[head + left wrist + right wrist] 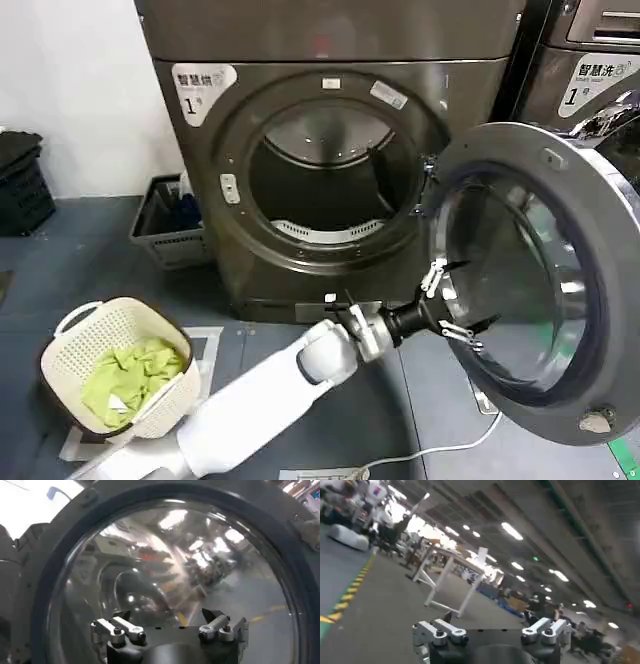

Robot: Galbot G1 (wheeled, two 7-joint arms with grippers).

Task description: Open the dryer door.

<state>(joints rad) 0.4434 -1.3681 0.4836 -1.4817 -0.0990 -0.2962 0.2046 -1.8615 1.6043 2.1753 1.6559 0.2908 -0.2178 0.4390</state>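
Note:
The dryer door (540, 260) stands swung wide open to the right of the dryer's drum opening (325, 180), its dark grey inner side and glass bowl facing me. My left gripper (480, 293) is open at the end of the white arm, its fingers spread right at the inner glass, low on the door. In the left wrist view the door's glass bowl (170, 555) is very close ahead of the open left gripper (166, 615), with nothing between the fingers. My right gripper (490, 616) is open and points away into the hall.
A cream laundry basket (120, 370) with green cloth sits on the floor at the left. A grey crate (165, 225) stands beside the dryer. The neighbouring machine (590, 70) is behind the open door. A white cable (440, 455) lies on the floor.

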